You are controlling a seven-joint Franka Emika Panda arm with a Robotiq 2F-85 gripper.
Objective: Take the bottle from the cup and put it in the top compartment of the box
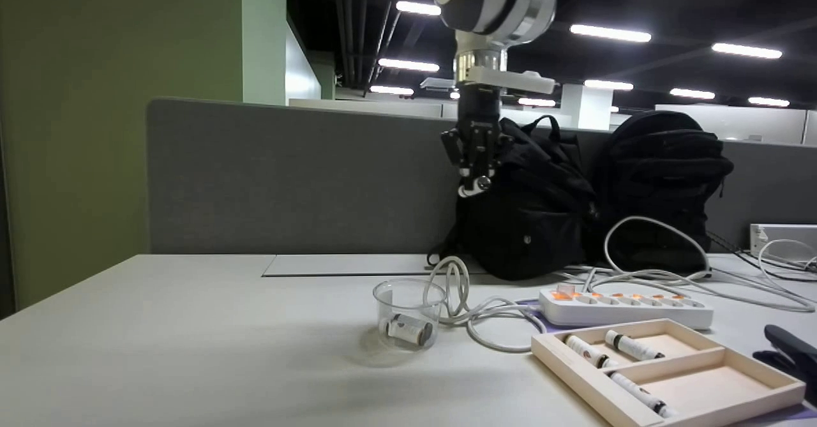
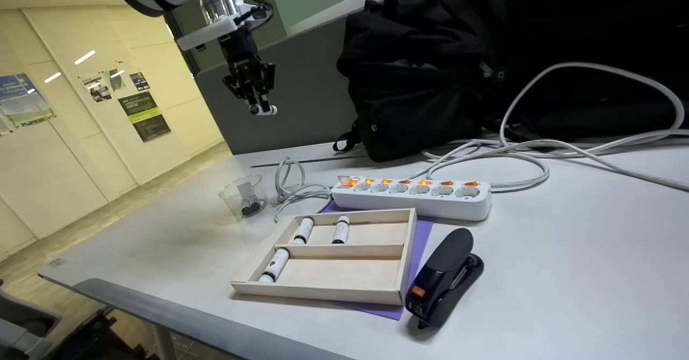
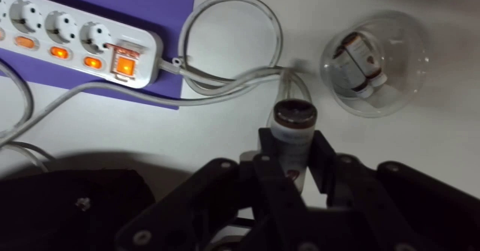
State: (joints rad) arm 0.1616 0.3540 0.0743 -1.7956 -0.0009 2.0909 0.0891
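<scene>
My gripper [image 3: 294, 148] is shut on a small white-labelled bottle with a dark end [image 3: 292, 140] in the wrist view. In both exterior views the gripper [image 1: 473, 181] [image 2: 260, 104] holds this bottle [image 1: 470, 191] [image 2: 267, 111] high above the table, lying roughly sideways. The clear cup [image 1: 390, 299] [image 2: 230, 196] [image 3: 407, 67] stands on the table below, with two bottles [image 3: 363, 56] inside it. The wooden box [image 1: 565, 379] [image 2: 344, 250] lies in front of the cable, split by a divider. Its far compartment in an exterior view holds two bottles [image 2: 341, 230]; its near one holds one bottle [image 2: 275, 265].
A white power strip [image 1: 625, 309] [image 2: 412, 198] stands behind the box. A coiled white cable [image 1: 504, 325] lies between cup and box. Black backpacks [image 1: 536, 210] lean on the grey partition [image 1: 287, 178]. A black stapler [image 2: 444, 279] lies beside the box on the table.
</scene>
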